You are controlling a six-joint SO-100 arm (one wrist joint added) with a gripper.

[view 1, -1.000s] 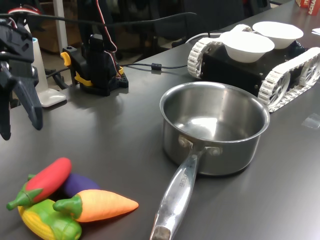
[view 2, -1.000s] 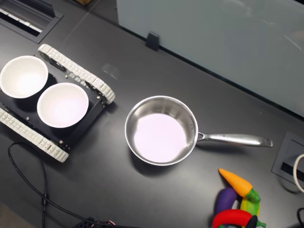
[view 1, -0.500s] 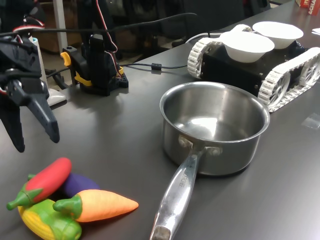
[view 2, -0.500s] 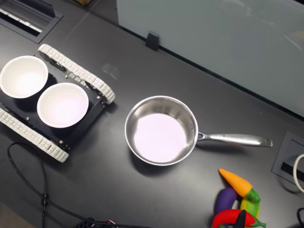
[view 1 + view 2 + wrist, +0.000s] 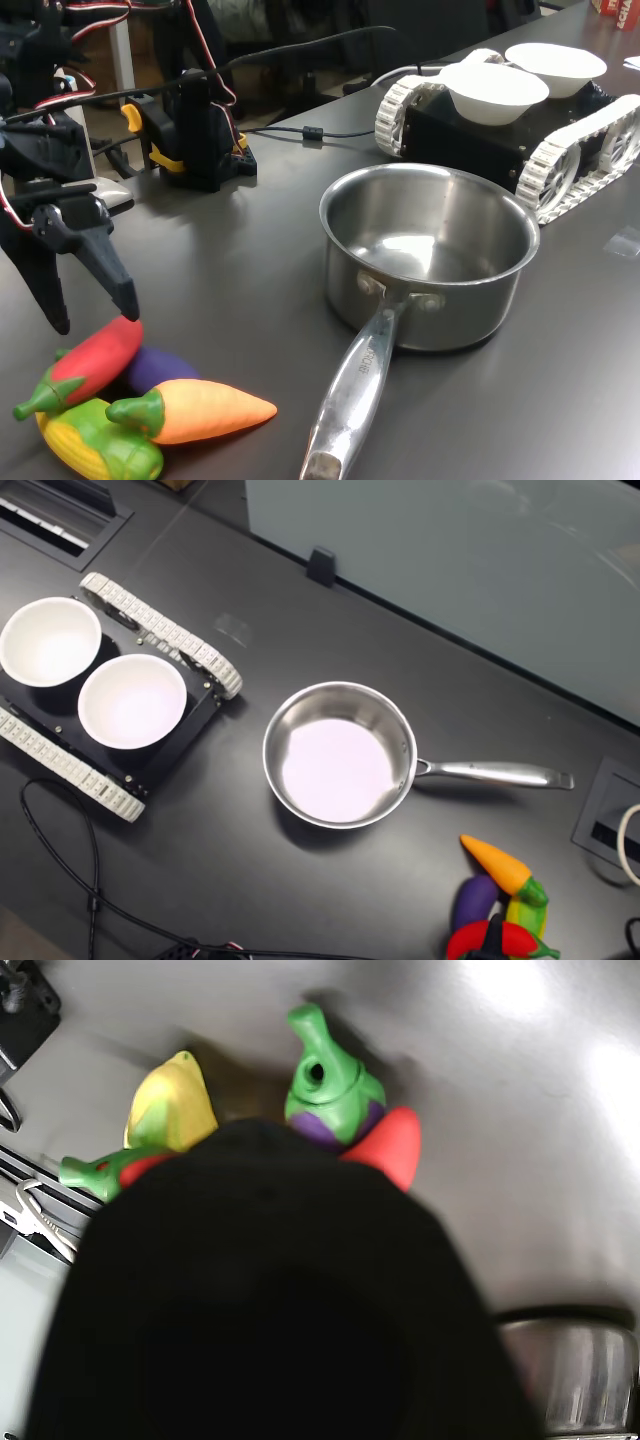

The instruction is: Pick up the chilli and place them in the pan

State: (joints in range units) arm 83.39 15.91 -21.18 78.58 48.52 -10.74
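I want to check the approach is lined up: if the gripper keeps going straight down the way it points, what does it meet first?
Most likely the chilli: the open gripper straddles its upper end, one tip almost touching. Depth is hard to judge from these views.

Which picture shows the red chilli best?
The first exterior view: the chilli lies nearly whole on the toy pile, under the open gripper. The wrist view shows only its red tip and green stem end; the second exterior view shows much of it at the bottom edge, partly covered by a gripper finger.

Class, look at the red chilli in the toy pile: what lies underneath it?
The chilli rests across the purple eggplant and the corn cob. Its underside and the table directly beneath are covered, so any contact there cannot be seen.
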